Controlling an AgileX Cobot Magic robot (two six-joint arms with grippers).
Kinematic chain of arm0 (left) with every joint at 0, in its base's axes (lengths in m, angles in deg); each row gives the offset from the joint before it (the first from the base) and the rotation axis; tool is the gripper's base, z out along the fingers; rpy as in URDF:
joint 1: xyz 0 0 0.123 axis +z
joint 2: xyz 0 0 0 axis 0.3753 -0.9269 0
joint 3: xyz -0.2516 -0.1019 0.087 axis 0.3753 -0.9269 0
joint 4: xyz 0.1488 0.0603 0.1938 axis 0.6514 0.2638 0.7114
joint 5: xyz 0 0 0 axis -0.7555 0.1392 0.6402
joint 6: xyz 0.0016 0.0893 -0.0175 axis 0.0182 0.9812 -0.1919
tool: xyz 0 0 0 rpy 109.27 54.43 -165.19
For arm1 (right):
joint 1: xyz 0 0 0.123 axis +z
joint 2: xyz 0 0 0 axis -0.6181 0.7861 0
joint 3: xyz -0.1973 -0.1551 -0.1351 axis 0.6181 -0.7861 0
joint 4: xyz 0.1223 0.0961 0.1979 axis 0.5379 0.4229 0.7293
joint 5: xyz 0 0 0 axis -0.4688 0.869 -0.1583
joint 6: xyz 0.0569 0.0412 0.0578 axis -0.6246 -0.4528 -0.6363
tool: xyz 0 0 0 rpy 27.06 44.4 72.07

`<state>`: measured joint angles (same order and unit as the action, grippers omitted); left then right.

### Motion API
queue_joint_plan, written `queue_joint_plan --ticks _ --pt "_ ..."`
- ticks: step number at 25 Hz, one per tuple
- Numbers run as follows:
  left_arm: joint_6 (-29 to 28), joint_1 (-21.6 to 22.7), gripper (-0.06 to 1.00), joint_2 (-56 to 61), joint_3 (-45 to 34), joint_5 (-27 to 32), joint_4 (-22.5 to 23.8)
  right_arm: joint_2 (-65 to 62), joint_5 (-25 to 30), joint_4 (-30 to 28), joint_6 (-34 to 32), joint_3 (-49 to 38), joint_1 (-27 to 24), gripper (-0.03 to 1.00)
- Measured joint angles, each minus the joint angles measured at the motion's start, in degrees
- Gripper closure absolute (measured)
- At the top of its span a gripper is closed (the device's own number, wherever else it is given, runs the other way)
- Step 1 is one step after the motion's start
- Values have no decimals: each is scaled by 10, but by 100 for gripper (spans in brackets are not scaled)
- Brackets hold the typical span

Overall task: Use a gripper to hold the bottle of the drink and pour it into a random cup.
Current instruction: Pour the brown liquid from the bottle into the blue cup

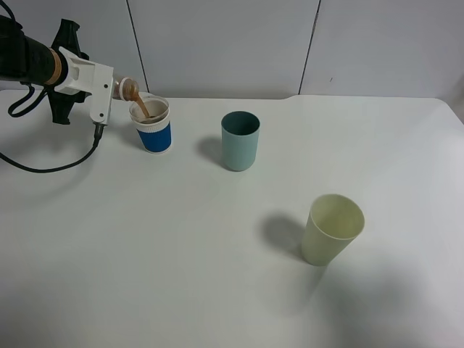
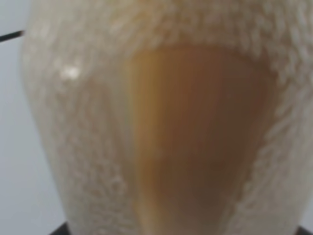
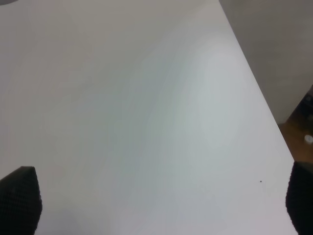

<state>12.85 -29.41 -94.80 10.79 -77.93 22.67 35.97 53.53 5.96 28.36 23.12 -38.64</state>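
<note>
My left gripper (image 1: 109,87) is at the far left, shut on the bottle (image 1: 129,88). It holds the bottle tipped on its side with the neck over the blue paper cup (image 1: 154,134). A thin stream of brown drink (image 1: 141,107) runs from the neck into the cup. The pink label is hidden by the gripper. The left wrist view is filled by the translucent bottle (image 2: 73,147) with brown drink (image 2: 195,137) inside. My right gripper (image 3: 161,205) is open and empty over bare table, with its black fingertips (image 3: 19,198) far apart. It is out of the high view.
A teal tumbler (image 1: 240,141) stands to the right of the cup. A pale yellow-green tumbler (image 1: 331,230) stands nearer the front right. A black cable (image 1: 43,168) trails on the table below the left arm. The table edge (image 3: 264,107) shows in the right wrist view.
</note>
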Motion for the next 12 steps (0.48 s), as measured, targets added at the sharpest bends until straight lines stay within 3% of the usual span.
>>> queue_joint_plan --ticks 12 --pt "13 -16 61 0 16 17 5 0 0 0 0 0 0 -3"
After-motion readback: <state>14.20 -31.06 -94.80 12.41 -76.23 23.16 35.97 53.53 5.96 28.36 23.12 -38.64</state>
